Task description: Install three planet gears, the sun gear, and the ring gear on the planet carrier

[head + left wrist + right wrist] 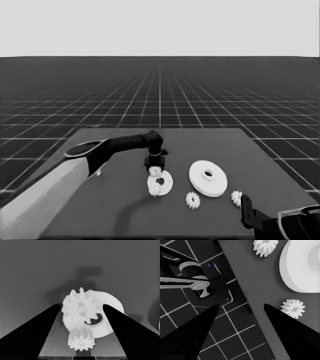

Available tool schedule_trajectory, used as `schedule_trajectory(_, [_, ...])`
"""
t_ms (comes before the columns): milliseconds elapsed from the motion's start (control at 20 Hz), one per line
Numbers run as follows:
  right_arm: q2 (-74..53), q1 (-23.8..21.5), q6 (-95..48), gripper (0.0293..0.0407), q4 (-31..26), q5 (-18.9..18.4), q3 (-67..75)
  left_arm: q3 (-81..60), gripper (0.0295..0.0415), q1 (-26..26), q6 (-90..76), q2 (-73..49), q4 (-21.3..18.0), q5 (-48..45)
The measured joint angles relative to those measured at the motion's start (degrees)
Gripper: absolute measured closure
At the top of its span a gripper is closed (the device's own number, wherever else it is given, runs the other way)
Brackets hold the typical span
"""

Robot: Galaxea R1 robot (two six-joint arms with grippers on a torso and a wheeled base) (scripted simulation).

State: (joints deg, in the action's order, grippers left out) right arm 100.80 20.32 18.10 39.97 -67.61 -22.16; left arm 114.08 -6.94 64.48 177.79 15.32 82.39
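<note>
**Q:** Item one, the smaller round part?

**A:** The smaller round part [161, 183] lies near the middle of the desk, toward its front edge. I log one planet gear [155, 189] already on its front rim. My left gripper [156, 169] hangs right over the part, jaws open around a second gear [81, 308], set on the part's pin beside the hole.

**Q:** Loose stock?

**A:** The larger round part [208, 178] lies just beside it toward the desk's right edge, not installed. One gear [193, 200] lies in front, between the two round parts; another gear [236, 197] lies nearer the front right corner.

**Q:** Other arm?

**A:** My right gripper [241, 308] waits at the front right corner, jaws apart, empty.

**Q:** Progress?

**A:** By my count, two gears placed, none in hand; two gears and the larger part remain.
</note>
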Motion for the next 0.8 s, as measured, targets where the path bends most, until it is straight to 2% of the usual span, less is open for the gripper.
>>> schedule_trajectory(50, [0.0,0.0,0.0,0.0315,0.0,0.0,0.0,0.01,0.033,0.0,0.0,0.0,0.0,0.0])
schedule_trajectory(100, [0.0,0.0,0.0,0.0315,0.0,0.0,0.0,0.01,0.0327,-0.01,0.0,0.0,0.01,-0.01])
schedule_trajectory(400, [0.0,0.0,0.0,0.0315,0.0,0.0,0.0,0.02,0.0326,-0.01,0.0,0.01,0.01,-0.01])
schedule_trajectory(550, [0.0,0.0,0.0,0.0315,0.0,0.0,0.0,-6.38,0.0326,6.47,3.51,-2.12,-5.45,3.57])
schedule_trajectory(800, [0.0,0.0,0.0,0.0315,0.0,0.0,0.0,-6.93,0.0326,8.08,3.81,-2.26,-7.01,4.16])
